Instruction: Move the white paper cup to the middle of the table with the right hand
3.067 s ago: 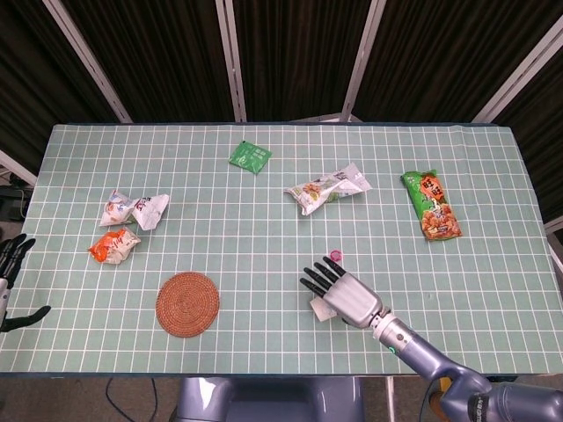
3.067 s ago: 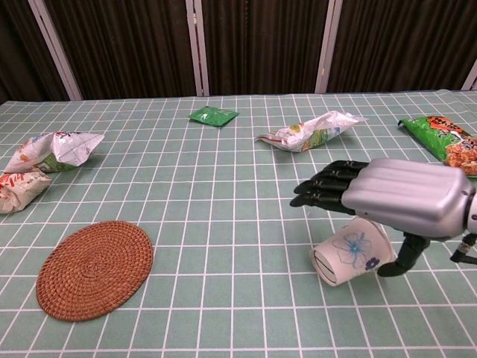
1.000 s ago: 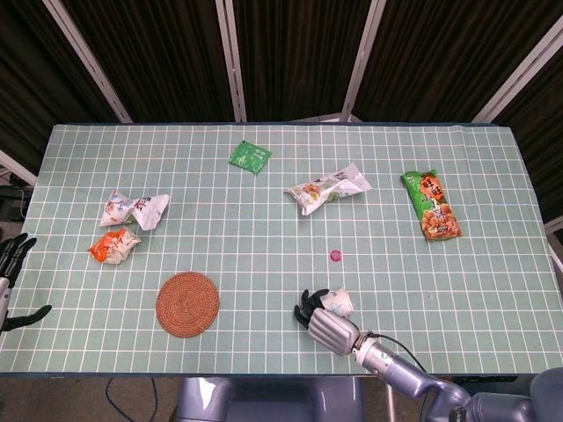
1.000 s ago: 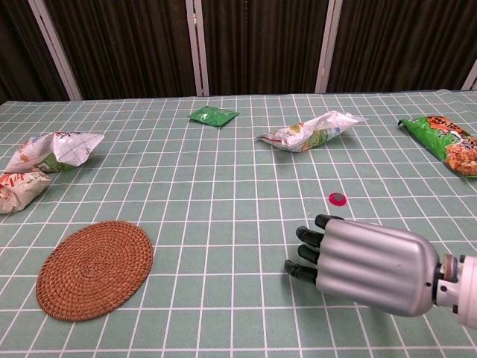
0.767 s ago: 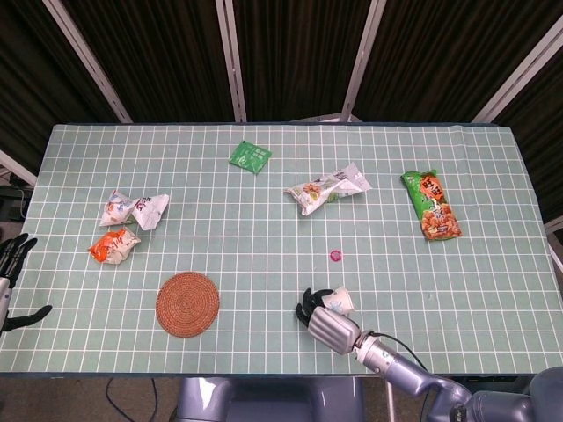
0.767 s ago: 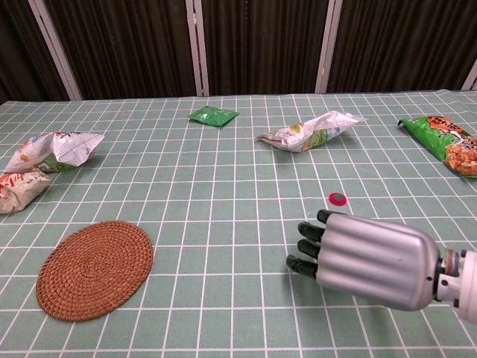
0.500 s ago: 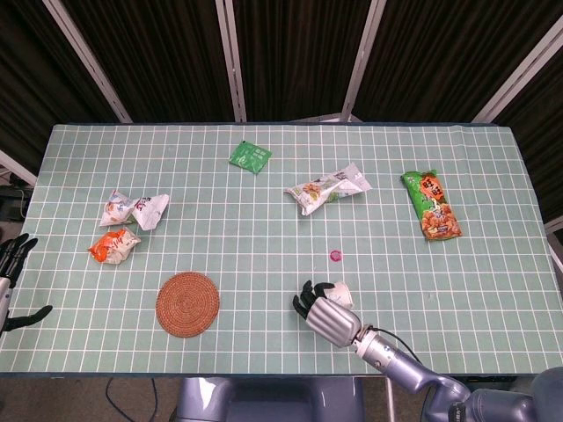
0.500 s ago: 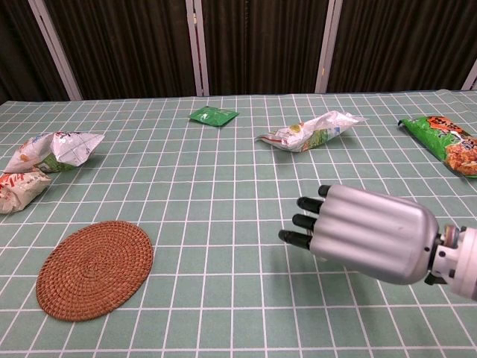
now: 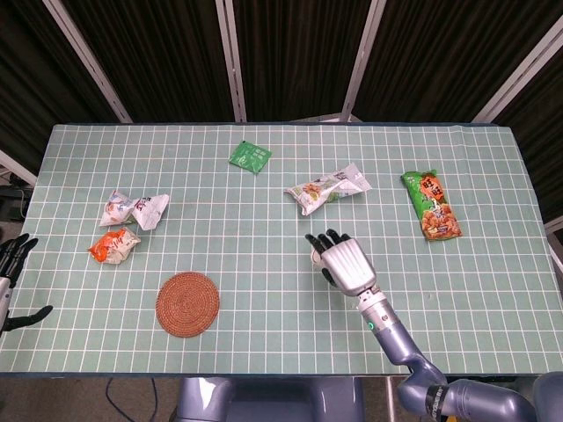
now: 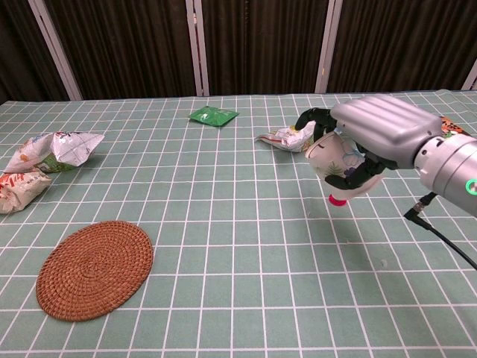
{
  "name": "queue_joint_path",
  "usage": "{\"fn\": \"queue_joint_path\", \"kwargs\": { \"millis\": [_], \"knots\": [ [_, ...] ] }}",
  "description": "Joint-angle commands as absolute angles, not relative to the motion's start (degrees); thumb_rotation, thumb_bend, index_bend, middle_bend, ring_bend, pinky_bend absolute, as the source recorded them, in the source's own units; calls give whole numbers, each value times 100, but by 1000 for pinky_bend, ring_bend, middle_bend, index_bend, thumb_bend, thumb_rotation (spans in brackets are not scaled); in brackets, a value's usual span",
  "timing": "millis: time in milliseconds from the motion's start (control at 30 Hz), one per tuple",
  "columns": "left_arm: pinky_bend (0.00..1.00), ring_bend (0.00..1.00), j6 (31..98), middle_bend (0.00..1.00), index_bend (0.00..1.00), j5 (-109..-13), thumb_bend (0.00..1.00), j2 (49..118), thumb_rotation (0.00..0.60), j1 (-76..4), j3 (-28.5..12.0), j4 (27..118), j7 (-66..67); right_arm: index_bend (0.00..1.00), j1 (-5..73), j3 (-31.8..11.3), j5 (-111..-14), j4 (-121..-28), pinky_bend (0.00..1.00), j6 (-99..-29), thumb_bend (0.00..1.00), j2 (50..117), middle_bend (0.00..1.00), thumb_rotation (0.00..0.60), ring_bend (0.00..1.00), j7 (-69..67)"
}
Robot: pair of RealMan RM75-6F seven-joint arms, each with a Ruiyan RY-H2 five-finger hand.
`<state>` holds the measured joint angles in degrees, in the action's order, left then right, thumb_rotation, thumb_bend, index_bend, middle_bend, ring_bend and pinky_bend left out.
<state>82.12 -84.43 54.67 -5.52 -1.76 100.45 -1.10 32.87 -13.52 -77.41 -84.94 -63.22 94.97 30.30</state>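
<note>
- White paper cup (image 10: pixel 332 160) gripped in right robot hand (image 10: pixel 370 138), fingers wrapped around it, lifted clear above the surface (image 10: pixel 223 224).
- Cup tilted, directly under the palm, rim toward the right.
- Middle of the surface a little to the left; probably short carry, then lowering.
- Left robot hand (image 9: pixel 12 255) far at the edge, fingers apart, holding nothing.

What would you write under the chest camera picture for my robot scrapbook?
The robot's right hand holds a white paper cup up above the green checked table, with a round woven mat lying nearby.
</note>
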Motion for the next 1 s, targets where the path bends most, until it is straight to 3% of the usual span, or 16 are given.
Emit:
{"fn": "queue_joint_path", "kwargs": {
  "millis": [33,500,1000],
  "knots": [
    [0,0,8201,0,0,-8430,0,5470,600,-557,-179,10041,-105,200,3313,-1687,-7207,-8224,499,-6194,322,9737,392,600,255,2490],
    [0,0,8092,0,0,-8278,0,5490,600,-601,-216,10024,-80,204,3600,-1760,-7156,-6791,459,-6266,321,10532,392,600,253,1383],
    [0,0,8077,0,0,-8256,0,5481,600,-607,-220,10032,-98,205,3716,-1681,-7323,-6177,457,-6436,320,10785,392,600,246,985]
  ]
}}
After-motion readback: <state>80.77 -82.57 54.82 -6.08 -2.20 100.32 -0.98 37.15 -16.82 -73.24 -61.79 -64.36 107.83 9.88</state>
